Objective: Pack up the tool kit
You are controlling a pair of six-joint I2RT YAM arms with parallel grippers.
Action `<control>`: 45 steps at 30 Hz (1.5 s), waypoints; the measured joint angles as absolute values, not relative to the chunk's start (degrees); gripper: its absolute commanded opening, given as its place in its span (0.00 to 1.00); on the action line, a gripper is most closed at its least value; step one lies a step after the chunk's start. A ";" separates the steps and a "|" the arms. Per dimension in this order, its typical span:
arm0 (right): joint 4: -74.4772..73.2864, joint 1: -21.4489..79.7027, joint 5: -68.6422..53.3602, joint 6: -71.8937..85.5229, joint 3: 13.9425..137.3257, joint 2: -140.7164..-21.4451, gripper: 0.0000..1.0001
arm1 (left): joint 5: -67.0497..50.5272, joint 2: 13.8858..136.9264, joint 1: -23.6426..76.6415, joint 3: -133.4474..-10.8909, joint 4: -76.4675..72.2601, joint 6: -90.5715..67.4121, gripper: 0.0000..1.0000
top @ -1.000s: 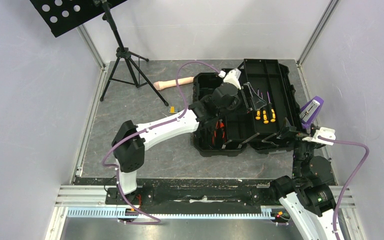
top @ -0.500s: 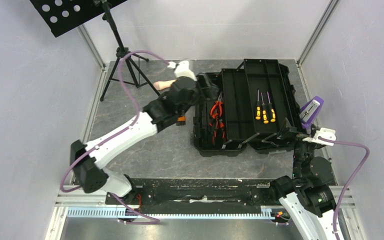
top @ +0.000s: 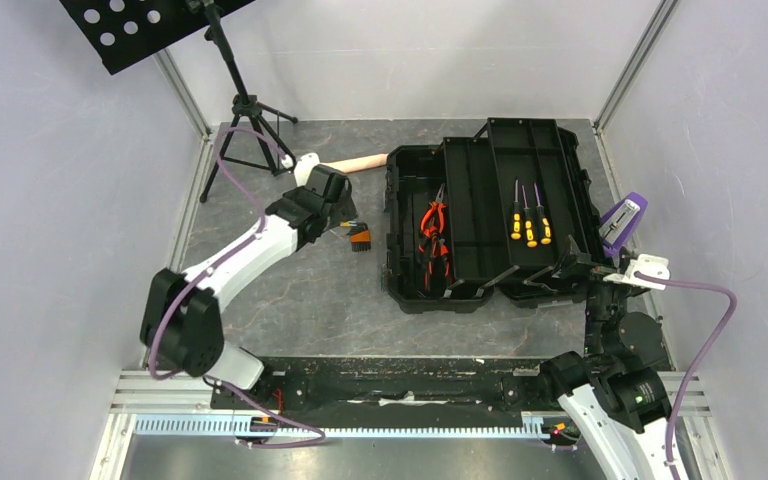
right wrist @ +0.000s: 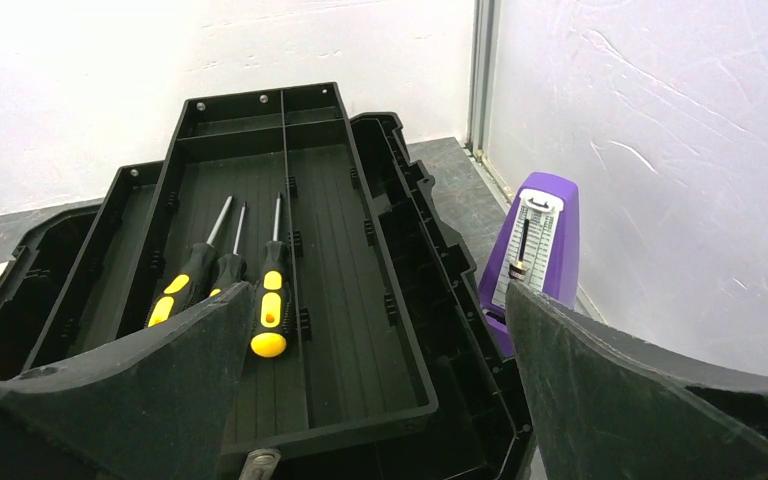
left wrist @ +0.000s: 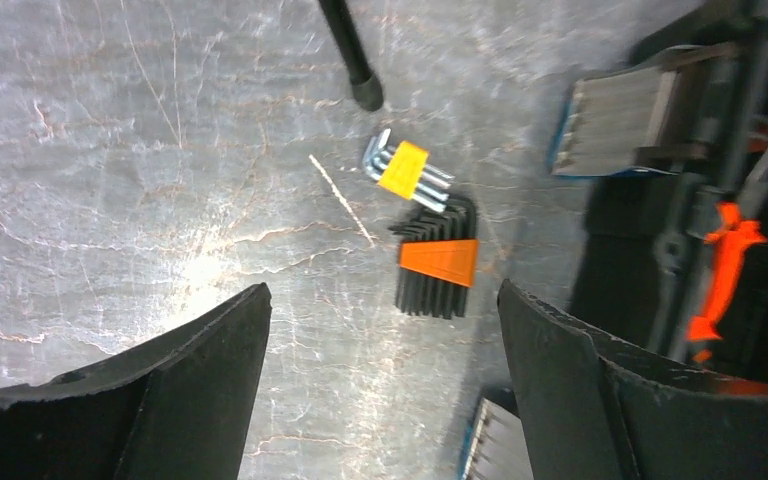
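Note:
The black toolbox (top: 490,215) lies open on the table's right half. Orange pliers (top: 432,232) rest in its left part and three yellow-and-black screwdrivers (top: 528,226) lie in its tray (right wrist: 360,250). My left gripper (top: 343,226) hovers left of the box, open and empty, over two hex key sets: one in a yellow holder (left wrist: 403,170), one in an orange holder (left wrist: 438,262). In the left wrist view that gripper (left wrist: 382,300) has the orange-holder set between its fingers. My right gripper (top: 585,270) is open at the box's near right corner, and in its own wrist view (right wrist: 378,300) it faces the screwdrivers (right wrist: 230,285).
A beige cylindrical handle (top: 360,163) lies behind my left arm. A black tripod (top: 250,120) stands at the back left, one leg (left wrist: 350,55) ending near the hex keys. A purple metronome-like object (top: 622,222) stands against the right wall. Blue-edged latches (left wrist: 620,120) line the toolbox's left side.
My left arm has swung left out of the toolbox, leaving the orange pliers inside, and its jaws have spread wider. The right arm has not moved.

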State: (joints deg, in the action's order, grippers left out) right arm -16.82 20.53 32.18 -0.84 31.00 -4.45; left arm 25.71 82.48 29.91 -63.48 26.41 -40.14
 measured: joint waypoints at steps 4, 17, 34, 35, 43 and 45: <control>-16.82 20.53 31.94 -0.84 30.79 -4.62 0.98 | 26.11 90.39 29.36 -64.88 26.52 -42.35 0.91; -16.80 20.53 32.27 -1.63 30.41 -4.62 0.98 | 31.40 107.68 29.32 -76.44 28.80 -59.37 0.86; -16.75 20.53 33.08 -2.85 30.11 -4.67 0.98 | 32.21 115.42 27.70 -78.87 28.38 -63.94 0.30; -16.78 20.53 33.08 -2.85 30.11 -4.71 0.98 | 32.27 114.52 27.68 -77.89 27.42 -63.90 0.26; -16.78 20.53 33.08 -2.83 30.11 -4.78 0.98 | 30.00 107.57 26.89 -69.17 22.48 -64.27 0.02; -16.78 20.53 33.06 -2.83 30.11 -4.78 0.98 | 29.15 106.04 26.55 -67.20 21.21 -64.23 0.02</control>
